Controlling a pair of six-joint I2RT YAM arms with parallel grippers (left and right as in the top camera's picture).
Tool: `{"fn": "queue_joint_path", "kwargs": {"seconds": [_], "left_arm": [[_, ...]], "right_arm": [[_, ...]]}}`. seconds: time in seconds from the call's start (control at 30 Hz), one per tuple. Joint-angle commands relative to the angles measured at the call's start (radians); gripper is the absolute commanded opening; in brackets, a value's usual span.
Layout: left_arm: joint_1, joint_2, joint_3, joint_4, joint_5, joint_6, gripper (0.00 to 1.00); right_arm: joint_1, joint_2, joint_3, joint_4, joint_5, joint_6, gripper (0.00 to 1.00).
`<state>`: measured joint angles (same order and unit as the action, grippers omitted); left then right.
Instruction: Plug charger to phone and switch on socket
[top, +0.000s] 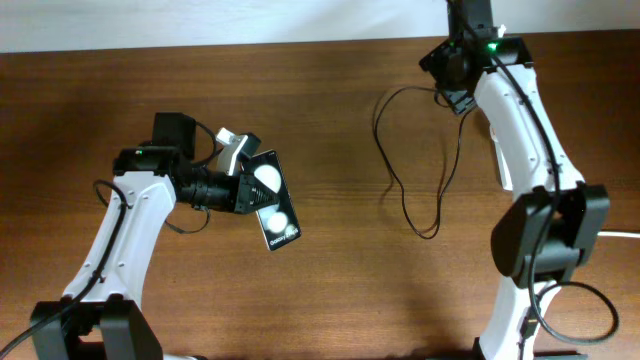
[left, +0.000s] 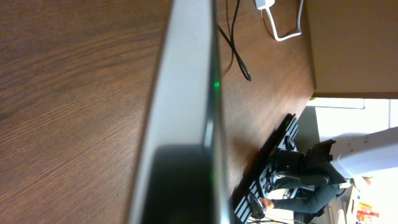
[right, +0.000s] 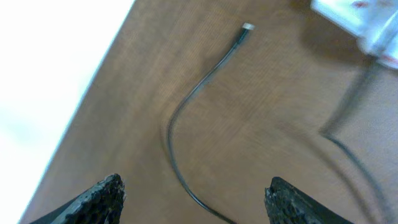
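open table (top: 340, 285) at centre, charger (top: 403, 192) loops sprawled right, phone (top: 272, 205) blocking left

Overhead cam looks straight down on the whole tabletop (top: 330, 130). Left wrist cam is jammed right up against the phone (left: 186, 93), edge-on in its jaws. Right wrist cam looks past its spread jaws at the charger (right: 176, 115), which overhead also catches.

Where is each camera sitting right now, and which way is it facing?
Overhead: above the table, looking down; both arms show, left gripper holding the phone.
Left wrist: looks along the phone's edge across the table; own gripper barely visible.
Right wrist: looks down at the charger; right gripper open, fingertips at bottom.
Shared: the charger shows in all three.
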<state>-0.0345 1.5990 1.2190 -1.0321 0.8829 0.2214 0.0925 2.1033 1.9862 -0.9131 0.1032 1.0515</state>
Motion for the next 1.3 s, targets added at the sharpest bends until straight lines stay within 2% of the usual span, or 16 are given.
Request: {"fn": "queue_joint_path", "kwargs": {"seconds": [0.0, 0.13, 0.27, 0.47, 0.53, 0.6, 0.63, 0.67, 0.77, 0.8, 0.93, 1.07, 1.13, 1.17, 1.23, 1.27], "left_arm": [[-0.002, -0.008, 0.006, 0.000, 0.037, 0.019, 0.00], [-0.002, -0.008, 0.006, 0.000, 0.037, 0.019, 0.00], [-0.002, -0.008, 0.006, -0.001, 0.037, 0.019, 0.00], [-0.002, -0.008, 0.006, -0.001, 0.037, 0.019, 0.00], [-0.002, -0.008, 0.006, -0.001, 0.037, 0.019, 0.00], [-0.002, -0.008, 0.006, 0.000, 0.034, 0.019, 0.00], [-0.002, -0.008, 0.006, 0.000, 0.016, 0.017, 0.00], [-0.002, -0.008, 0.006, 0.000, -0.003, 0.011, 0.00], [-0.002, -0.008, 0.006, 0.000, -0.015, 0.008, 0.00], [-0.002, -0.008, 0.006, 0.000, -0.015, 0.008, 0.00], [-0.002, -0.008, 0.006, 0.000, -0.015, 0.008, 0.00], [-0.002, -0.008, 0.006, 0.003, -0.015, 0.008, 0.00], [-0.002, -0.008, 0.006, 0.003, -0.015, 0.008, 0.00], [-0.002, -0.008, 0.006, 0.003, -0.015, 0.008, 0.00], [-0.002, -0.008, 0.006, 0.003, -0.015, 0.008, 0.00], [-0.002, -0.008, 0.006, 0.003, -0.015, 0.008, 0.00]], "right_arm": [[0.005, 0.089, 0.021, 0.067, 0.005, 0.092, 0.75], [0.005, 0.205, 0.021, 0.170, 0.009, 0.095, 0.75], [0.004, 0.275, 0.021, 0.220, 0.020, 0.226, 0.74], [-0.008, 0.356, 0.021, 0.325, 0.027, 0.225, 0.69], [-0.017, 0.359, 0.021, 0.335, 0.024, 0.220, 0.50], [-0.022, 0.359, 0.021, 0.354, 0.023, 0.095, 0.18], [-0.021, 0.359, 0.021, 0.356, 0.007, 0.004, 0.08], [-0.021, 0.359, 0.021, 0.356, -0.018, -0.057, 0.04], [-0.016, 0.359, 0.022, 0.307, -0.274, -0.378, 0.04], [-0.009, 0.358, 0.022, 0.211, -0.340, -0.475, 0.04], [0.064, 0.358, 0.022, -0.282, -0.350, -0.703, 0.04], [0.166, 0.358, 0.022, -0.532, -0.201, -0.766, 0.05], [0.212, 0.358, 0.022, -0.520, -0.121, -0.759, 0.27], [0.227, 0.358, 0.022, -0.485, -0.089, -0.759, 0.43], [0.233, 0.358, 0.022, -0.436, -0.051, -0.728, 0.55], [0.233, 0.358, 0.022, -0.412, -0.023, -0.687, 0.56]]}}
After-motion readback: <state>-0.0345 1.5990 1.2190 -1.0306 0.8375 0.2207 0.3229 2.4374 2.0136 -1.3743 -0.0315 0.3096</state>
